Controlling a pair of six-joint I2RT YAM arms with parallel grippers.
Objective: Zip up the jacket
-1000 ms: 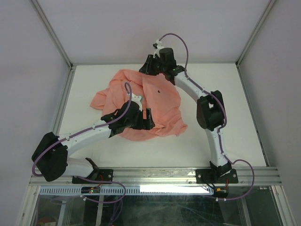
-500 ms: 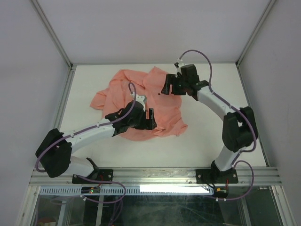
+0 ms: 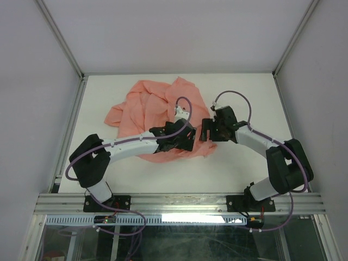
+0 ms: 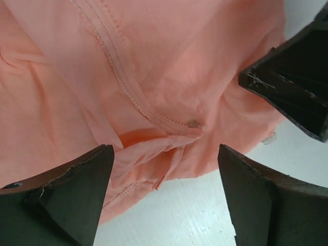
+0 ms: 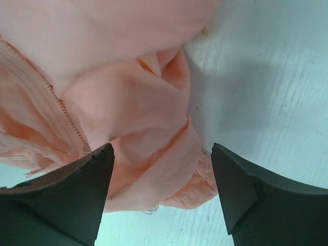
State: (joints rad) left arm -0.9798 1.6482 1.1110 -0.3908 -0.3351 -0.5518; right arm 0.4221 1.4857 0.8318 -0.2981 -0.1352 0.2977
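Within the last second the right gripper has swung from the jacket's far side to its near hem, meeting the left gripper; this looks like a search for the zip's lower end. Both pincers stand wide apart and empty over hem fabric. The jacket lies crumpled left of the centre of the desk.

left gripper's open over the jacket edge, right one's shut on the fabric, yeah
No: the right gripper is open too, spread wide over the jacket and pinching nothing, as the right wrist view shows. The left gripper is open over the edge.
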